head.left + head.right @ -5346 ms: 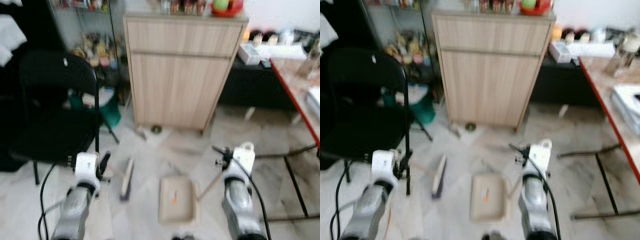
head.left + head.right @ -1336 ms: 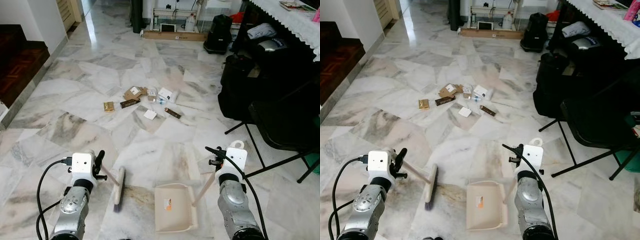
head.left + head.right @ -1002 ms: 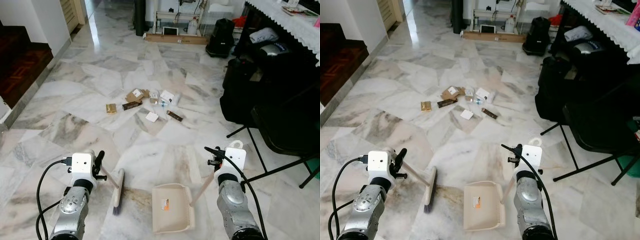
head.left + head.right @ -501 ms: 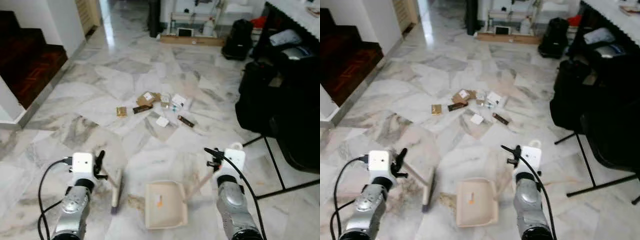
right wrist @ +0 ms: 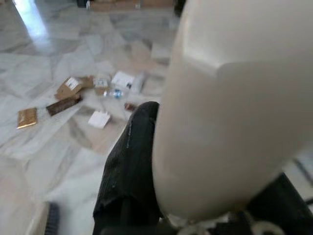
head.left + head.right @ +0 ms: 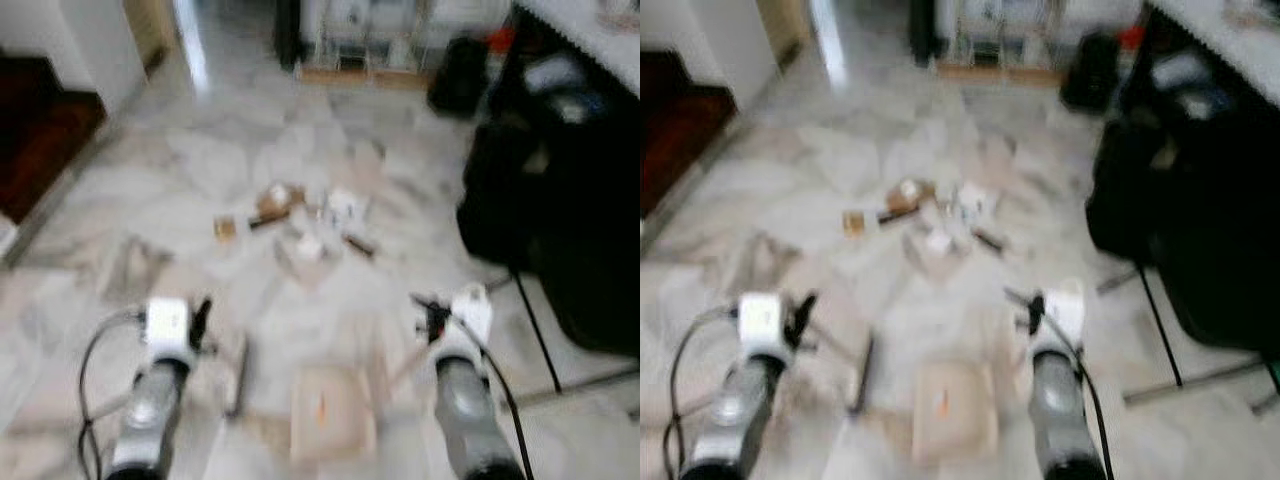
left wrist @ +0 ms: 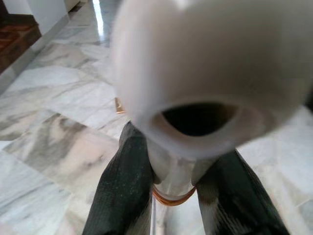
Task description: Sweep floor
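Observation:
The head views are blurred. My left gripper (image 6: 203,320) is shut on the pale handle of a hand brush (image 6: 237,375), whose dark bristles hang low over the marble floor. In the left wrist view the handle's end (image 7: 205,73) looms large between the black fingers (image 7: 124,188). My right gripper (image 6: 428,318) is shut on the handle of a beige dustpan (image 6: 330,420), which lies flat in front of me. One black finger (image 5: 129,161) presses against that handle (image 5: 230,107). A scatter of litter (image 6: 300,215), small boxes and wrappers, lies on the floor ahead of both tools.
Black bags and a black folding chair (image 6: 550,200) crowd the right side. A dark wooden step (image 6: 40,140) and a white wall stand at the left. Shelving and a dark bag (image 6: 455,80) sit at the far end of the marble floor (image 6: 150,200).
The camera has swung from a wooden cabinet to the open floor with the litter, and the picture is now blurred. Both grippers keep their hold on brush and dustpan.

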Motion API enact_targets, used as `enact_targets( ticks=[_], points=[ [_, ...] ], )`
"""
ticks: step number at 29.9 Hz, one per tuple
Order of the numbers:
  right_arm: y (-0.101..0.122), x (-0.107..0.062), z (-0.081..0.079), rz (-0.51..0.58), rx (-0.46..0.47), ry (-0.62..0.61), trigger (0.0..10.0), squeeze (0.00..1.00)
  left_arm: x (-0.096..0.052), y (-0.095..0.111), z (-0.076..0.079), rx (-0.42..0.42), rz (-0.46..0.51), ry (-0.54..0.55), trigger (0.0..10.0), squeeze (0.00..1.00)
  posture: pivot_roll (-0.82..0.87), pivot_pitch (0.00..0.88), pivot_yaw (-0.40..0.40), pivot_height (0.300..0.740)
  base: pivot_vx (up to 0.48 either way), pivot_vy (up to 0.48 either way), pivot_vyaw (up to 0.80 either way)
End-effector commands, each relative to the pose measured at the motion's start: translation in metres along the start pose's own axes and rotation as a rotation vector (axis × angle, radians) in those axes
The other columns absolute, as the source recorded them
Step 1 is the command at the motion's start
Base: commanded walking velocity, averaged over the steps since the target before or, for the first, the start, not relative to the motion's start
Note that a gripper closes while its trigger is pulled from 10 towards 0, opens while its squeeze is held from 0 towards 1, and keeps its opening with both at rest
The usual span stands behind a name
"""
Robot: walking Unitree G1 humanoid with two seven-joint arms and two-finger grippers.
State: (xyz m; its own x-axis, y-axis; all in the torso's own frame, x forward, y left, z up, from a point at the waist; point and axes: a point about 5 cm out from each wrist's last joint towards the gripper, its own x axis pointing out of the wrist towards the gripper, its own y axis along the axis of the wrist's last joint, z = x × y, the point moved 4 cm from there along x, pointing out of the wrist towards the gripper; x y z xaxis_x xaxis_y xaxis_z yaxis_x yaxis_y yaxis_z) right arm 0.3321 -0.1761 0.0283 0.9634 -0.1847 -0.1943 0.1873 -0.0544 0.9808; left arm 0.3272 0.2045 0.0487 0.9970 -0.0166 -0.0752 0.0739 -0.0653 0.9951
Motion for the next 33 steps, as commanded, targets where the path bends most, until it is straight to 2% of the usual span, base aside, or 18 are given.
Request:
enact_targets(
  ticks=[1,11,17,26,33],
  points=[
    [0.012,0.003,-0.003,0.045,0.009,0.003,10.0,0.00,0.001,0.008,-0.006,0.018,0.029,0.013,10.0,0.00,-0.03,0.070,-0.057,0.740,0.296,0.000,0.00],
    [0.018,0.004,-0.006,0.076,0.016,0.014,10.0,0.00,0.001,0.011,-0.005,0.025,0.042,0.009,10.0,0.00,-0.01,0.080,-0.054,0.740,0.300,0.000,0.00],
    [0.017,0.004,-0.007,0.078,0.020,0.000,10.0,0.00,0.002,0.015,-0.005,0.042,0.051,-0.014,10.0,0.00,0.00,0.063,-0.020,0.740,0.301,0.000,0.00],
    [0.013,0.002,-0.016,0.067,0.043,0.000,10.0,0.00,0.010,0.023,-0.010,0.062,0.058,-0.018,10.0,0.00,-0.02,0.021,0.000,0.740,0.307,0.000,0.00],
    [0.013,0.003,-0.007,0.071,0.030,-0.008,10.0,0.00,0.010,0.023,-0.002,0.050,0.066,-0.028,10.0,0.00,-0.01,0.009,-0.009,0.740,0.309,0.000,0.00]
  ],
)
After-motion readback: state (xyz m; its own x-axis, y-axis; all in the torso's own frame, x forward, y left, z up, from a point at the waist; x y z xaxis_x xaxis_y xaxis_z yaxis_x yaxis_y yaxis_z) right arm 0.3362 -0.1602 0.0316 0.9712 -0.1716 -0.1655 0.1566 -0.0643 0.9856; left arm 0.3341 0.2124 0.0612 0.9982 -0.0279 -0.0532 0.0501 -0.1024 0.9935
